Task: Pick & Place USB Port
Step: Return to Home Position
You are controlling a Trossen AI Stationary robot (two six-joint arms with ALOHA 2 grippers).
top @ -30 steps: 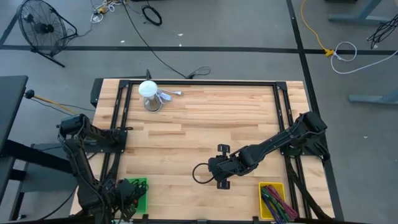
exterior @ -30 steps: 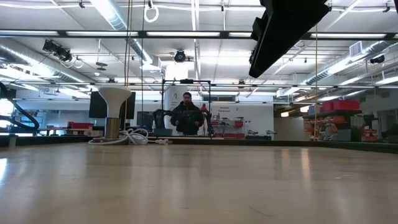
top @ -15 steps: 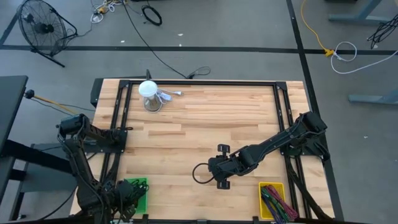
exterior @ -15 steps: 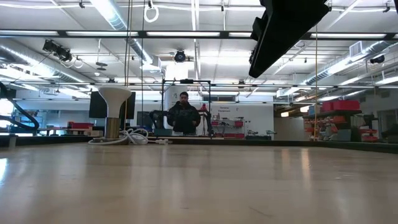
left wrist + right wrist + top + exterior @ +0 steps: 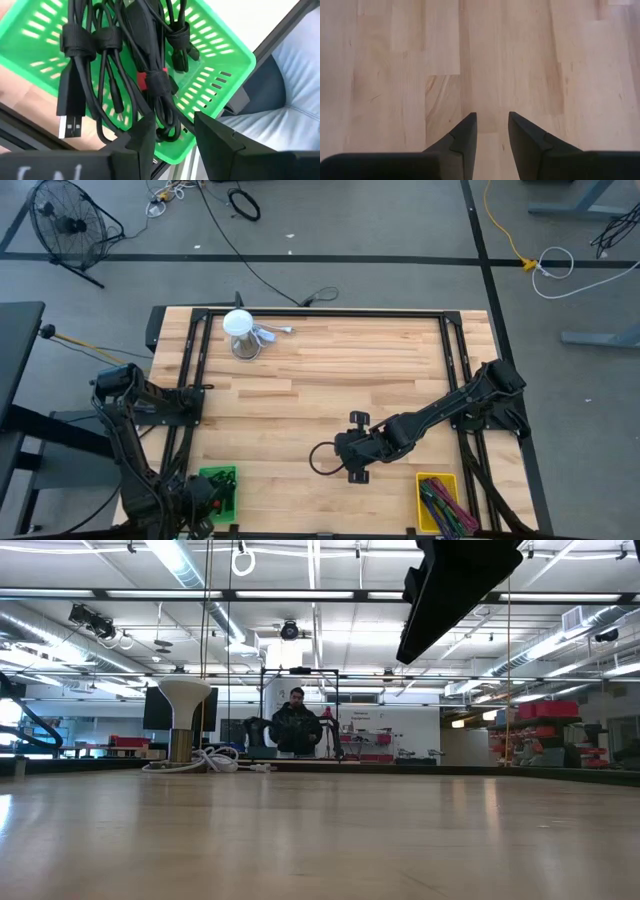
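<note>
A green slotted basket (image 5: 220,55) holds several black USB cables, each tied in a coil with a strap; one USB plug (image 5: 67,122) lies at its edge. The basket (image 5: 222,478) stands at the table's near left corner. My left gripper (image 5: 170,122) is open above it, fingers either side of a strapped cable coil (image 5: 160,85); I cannot tell whether they touch it. My left gripper (image 5: 200,502) shows at the basket's near side. My right gripper (image 5: 492,117) is open over bare wood at the table's near middle (image 5: 352,448), pointing down.
A yellow bin (image 5: 437,502) of coloured cables sits at the near right corner. A white stand (image 5: 240,332) with white cords stands at the far left, also the white stand (image 5: 183,720) in the low view. A person (image 5: 296,728) stands beyond the table.
My left gripper has drawn a little toward the table's near edge, leaving more of the green basket uncovered in the high view. The person behind the table has shifted slightly.
</note>
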